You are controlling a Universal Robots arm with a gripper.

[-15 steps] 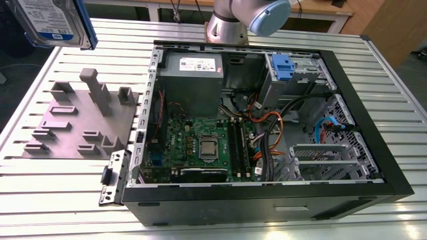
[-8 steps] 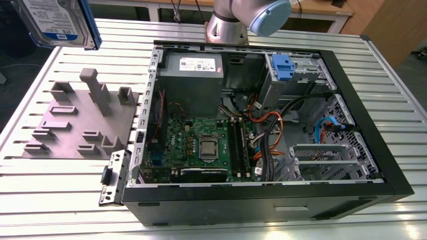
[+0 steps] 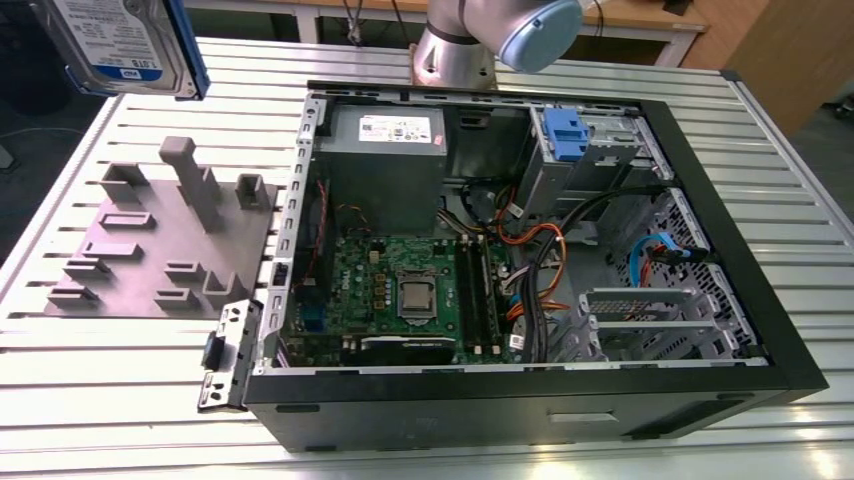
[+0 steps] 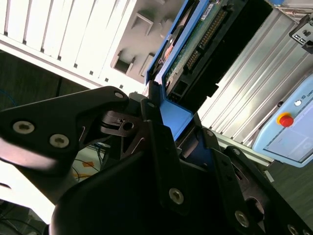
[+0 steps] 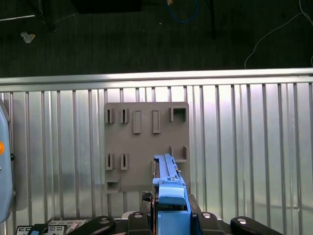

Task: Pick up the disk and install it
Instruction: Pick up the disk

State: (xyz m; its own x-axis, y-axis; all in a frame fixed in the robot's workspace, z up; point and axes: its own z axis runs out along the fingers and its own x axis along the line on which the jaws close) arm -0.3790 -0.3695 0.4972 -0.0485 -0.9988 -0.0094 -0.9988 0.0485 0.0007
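Observation:
The disk (image 3: 124, 42), a silver drive with a white-and-blue label in a blue carrier bracket, hangs high above the slatted table at the exterior view's top left, over the grey fixture plate (image 3: 160, 240). In the second wrist view my gripper (image 4: 180, 123) is shut on the blue bracket end of the disk (image 4: 195, 46), with a black finger (image 4: 157, 134) pressed on each side. The first wrist view shows the disk (image 5: 167, 178) edge-on, sticking out from my gripper (image 5: 168, 215) above the fixture plate (image 5: 142, 142).
An open computer case (image 3: 747, 300) lies on the table at the exterior view's right, holding a motherboard (image 3: 400, 290), a grey power-supply box (image 3: 387, 140) and a drive bay with a blue latch (image 3: 566, 135). The arm's base (image 3: 454, 55) stands behind the case.

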